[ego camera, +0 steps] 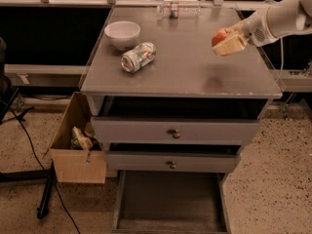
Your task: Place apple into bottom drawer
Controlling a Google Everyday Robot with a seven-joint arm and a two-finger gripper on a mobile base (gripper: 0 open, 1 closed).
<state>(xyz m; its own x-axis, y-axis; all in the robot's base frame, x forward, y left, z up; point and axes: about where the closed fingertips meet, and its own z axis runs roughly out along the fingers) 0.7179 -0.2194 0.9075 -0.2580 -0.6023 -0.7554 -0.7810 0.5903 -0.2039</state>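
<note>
Apple point(220, 34) sat clamped in the robot's gripper point(225, 41), held in the air over the right rear part of the grey desk point(195, 77) and clear of its top. Only the fruit's red-orange upper left side showed. The pale fingers point(230, 46) closed on it covered its lower and right side, so the stem could not be made out, nor could it be told which way the round fruit pointed. The white arm point(280, 18) ran up and to the right and was cut off by the frame's right edge. Well below and to the left of the fruit, the bottom drawer point(170, 199) stood pulled out toward the camera, its long axis running left to right, its dark floor in view and its front lost at the frame's lower edge. Two upper drawers point(146, 129), each with a round knob point(173, 133), stood slightly out above it. A white bowl point(122, 33) and a crushed can point(138, 57) lying on its side sat close together on the desk's left rear, well apart from the gripper. A clear object point(178, 9) at the far edge was hard to identify, as were the contents of a cardboard box point(73, 162) on the floor at left.
</note>
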